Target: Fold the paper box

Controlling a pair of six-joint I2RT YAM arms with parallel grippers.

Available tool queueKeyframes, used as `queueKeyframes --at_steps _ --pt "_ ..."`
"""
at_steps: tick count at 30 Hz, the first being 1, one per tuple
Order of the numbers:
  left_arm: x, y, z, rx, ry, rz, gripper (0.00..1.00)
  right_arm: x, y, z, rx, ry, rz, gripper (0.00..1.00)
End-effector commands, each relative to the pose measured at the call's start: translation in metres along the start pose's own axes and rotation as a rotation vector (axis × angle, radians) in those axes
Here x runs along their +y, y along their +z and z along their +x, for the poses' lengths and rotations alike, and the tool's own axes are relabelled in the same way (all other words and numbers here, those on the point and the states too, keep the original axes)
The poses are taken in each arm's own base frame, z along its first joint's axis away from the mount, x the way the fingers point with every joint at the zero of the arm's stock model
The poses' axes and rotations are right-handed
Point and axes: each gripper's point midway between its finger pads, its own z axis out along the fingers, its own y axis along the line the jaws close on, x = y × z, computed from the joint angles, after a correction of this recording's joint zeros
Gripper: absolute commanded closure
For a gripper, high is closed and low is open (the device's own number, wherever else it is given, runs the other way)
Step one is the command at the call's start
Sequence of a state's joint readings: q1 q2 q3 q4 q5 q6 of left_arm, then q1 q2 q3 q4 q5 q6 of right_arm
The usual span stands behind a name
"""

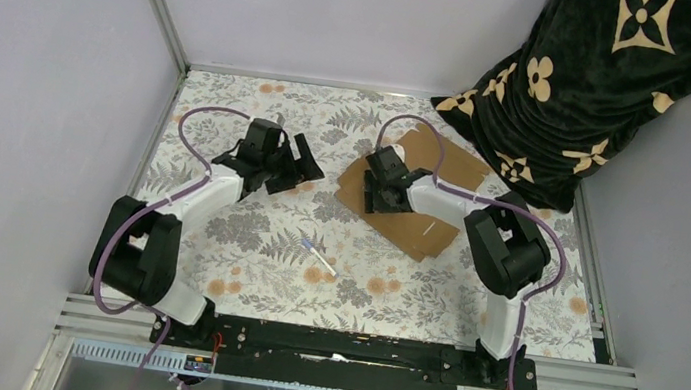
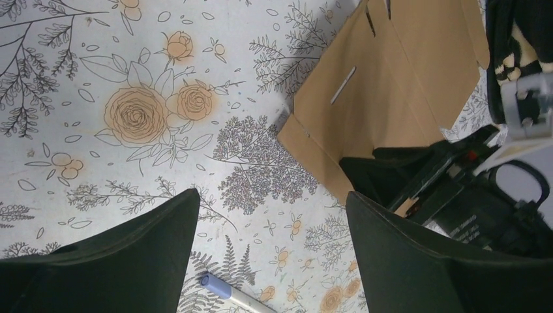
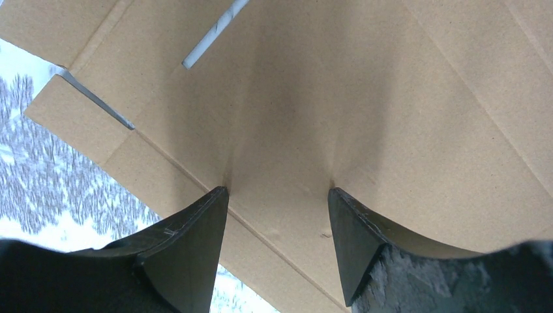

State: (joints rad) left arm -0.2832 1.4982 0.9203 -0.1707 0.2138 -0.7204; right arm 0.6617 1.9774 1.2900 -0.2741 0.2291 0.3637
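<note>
**Top view.** You see the paper box [image 1: 407, 233] as a flat brown die-cut sheet. It is unfolded and lies on the floral tablecloth [image 1: 250, 273] at centre-R. Its far edge is beside the dark patterned cloth [image 1: 588, 86] heaped in the far R corner.

**R gripper** [image 3: 276, 191]: it sits over the sheet's L part. In the R wrist view you see the jaws part-way apart, w/ both black fingertips [image 3: 212, 202] set down on the cardboard's face. The board between them looks slightly shaded. You can't tell if it is pinched up or only pressed. A narrow slit [image 3: 215, 29] shows beyond the tips, and a flap edge lies to their L.

**L gripper** [image 2: 272, 199]: the jaws are wide and hold nothing. It hangs above bare tablecloth, L of the sheet and apart from it. From the L wrist view the sheet's corner lies ahead and to the R. The R arm's black wrist is on top of the sheet.

**White stick** [image 1: 318, 256]: it has a blue tip and lies on the cloth between the two arms. It is nearer you than both grippers and touches neither gripper nor the sheet.
</note>
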Motion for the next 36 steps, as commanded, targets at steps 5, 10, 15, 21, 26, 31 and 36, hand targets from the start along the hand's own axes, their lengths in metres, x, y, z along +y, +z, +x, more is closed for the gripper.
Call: queueKeyframes --at_steps 5,10,15,21,26,31,36 --pt "-0.008 -0.014 -0.008 -0.059 0.004 0.047 0.11 0.001 -0.029 0.101 0.196 -0.165 0.007 0.35" --pt "-0.006 -0.02 -0.005 -0.066 0.005 0.049 0.11 0.015 -0.049 0.131 0.219 -0.362 -0.031 0.35" --pt "-0.004 -0.024 -0.002 -0.07 0.008 0.044 0.11 0.01 -0.062 0.136 0.181 -0.463 -0.002 0.34" --pt "-0.002 -0.023 -0.003 -0.068 0.014 0.037 0.1 0.033 -0.094 0.077 -0.054 -0.388 -0.077 0.27" --pt "-0.005 -0.02 -0.007 -0.069 0.019 0.04 0.11 0.056 -0.127 0.026 -0.183 -0.336 -0.171 0.21" --pt "-0.008 -0.019 -0.003 -0.057 0.015 0.061 0.26 0.026 -0.128 -0.018 -0.171 -0.148 -0.24 0.32" --pt "-0.007 -0.012 0.003 -0.027 0.021 0.072 0.9 -0.034 -0.107 -0.049 -0.136 0.017 -0.241 0.68"
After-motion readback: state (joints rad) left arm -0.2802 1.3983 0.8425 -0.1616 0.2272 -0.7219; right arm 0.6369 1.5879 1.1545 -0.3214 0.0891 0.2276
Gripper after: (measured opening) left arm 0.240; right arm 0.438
